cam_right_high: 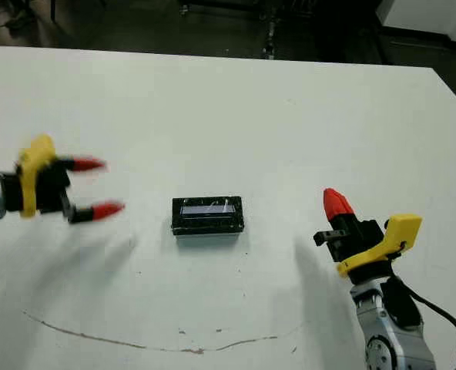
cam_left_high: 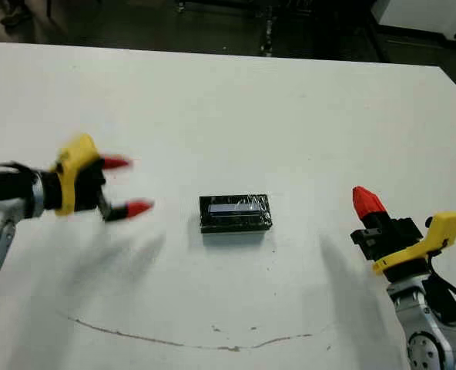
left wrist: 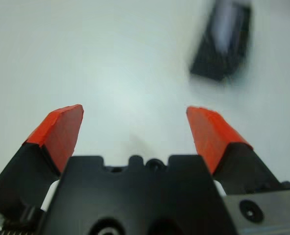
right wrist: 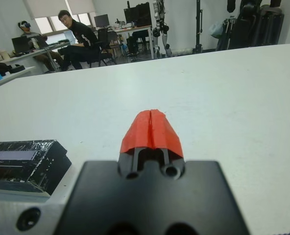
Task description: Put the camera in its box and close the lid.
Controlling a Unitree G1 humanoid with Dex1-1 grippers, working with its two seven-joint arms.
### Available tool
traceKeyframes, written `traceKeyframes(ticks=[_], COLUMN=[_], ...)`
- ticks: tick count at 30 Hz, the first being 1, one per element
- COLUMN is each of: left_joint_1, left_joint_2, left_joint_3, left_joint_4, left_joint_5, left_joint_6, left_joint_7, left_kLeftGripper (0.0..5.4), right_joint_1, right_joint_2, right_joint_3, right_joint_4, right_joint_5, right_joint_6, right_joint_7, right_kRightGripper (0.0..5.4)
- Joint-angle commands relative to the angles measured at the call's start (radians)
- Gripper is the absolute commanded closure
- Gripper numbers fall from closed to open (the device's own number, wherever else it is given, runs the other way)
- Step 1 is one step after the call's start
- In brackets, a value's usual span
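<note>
The glossy black rectangular lid [cam_left_high: 235, 213], crinkled like tape wrap and bearing a pale reflective strip, is seen lying flat at the centre of the white table [cam_left_high: 290, 116], apparently seated over the box; neither tray nor camera can be made out. The assembly is judged light, rigid and somewhat slippery on its wrapped faces; a hold across the two long sides would be advised. The left gripper [cam_left_high: 125, 186] is held to the lid's left, apart from it, red-tipped fingers spread wide and empty, pointing toward it. The right gripper [cam_left_high: 364, 199] stands to the right, well apart, fingers pressed together, holding nothing, tips raised upward.
</note>
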Motion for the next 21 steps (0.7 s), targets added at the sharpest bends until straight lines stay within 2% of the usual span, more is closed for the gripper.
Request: traceKeyframes(ticks=[1,4,9,16,21], left_joint_1=[0.072,0.108,0.131,0.135,0.133], left_joint_2=[-0.163,-0.241,-0.315,-0.347,-0.361], left_joint_3=[0.032,-0.012,-0.079,-0.188,-0.241], left_joint_4=[-0.14,-0.215,-0.249,-0.278,-0.282], left_joint_5=[-0.057,-0.043,-0.041,-0.043,-0.05], left_joint_6=[0.004,-0.035,-0.089,-0.052,0.021], left_joint_7=[0.179,0.259,0.309,0.336,0.373], left_kLeftGripper=[0.18,0.47,1.13,1.93,2.5], right_joint_1=[0.005,0.005,0.005,0.003,0.002], right_joint_2=[-0.013,-0.011,-0.013,-0.011,-0.012], right_joint_3=[-0.004,-0.006,-0.005,-0.002,-0.002], right_joint_4=[0.002,-0.001,0.0,-0.003,-0.006], right_joint_5=[-0.002,0.004,0.0,0.0,-0.002], right_joint_6=[0.008,0.013,0.008,0.012,0.013], right_joint_7=[-0.005,-0.008,-0.007,-0.011,-0.014], right_kRightGripper=[5.4,5.4,5.4,5.4,5.4])
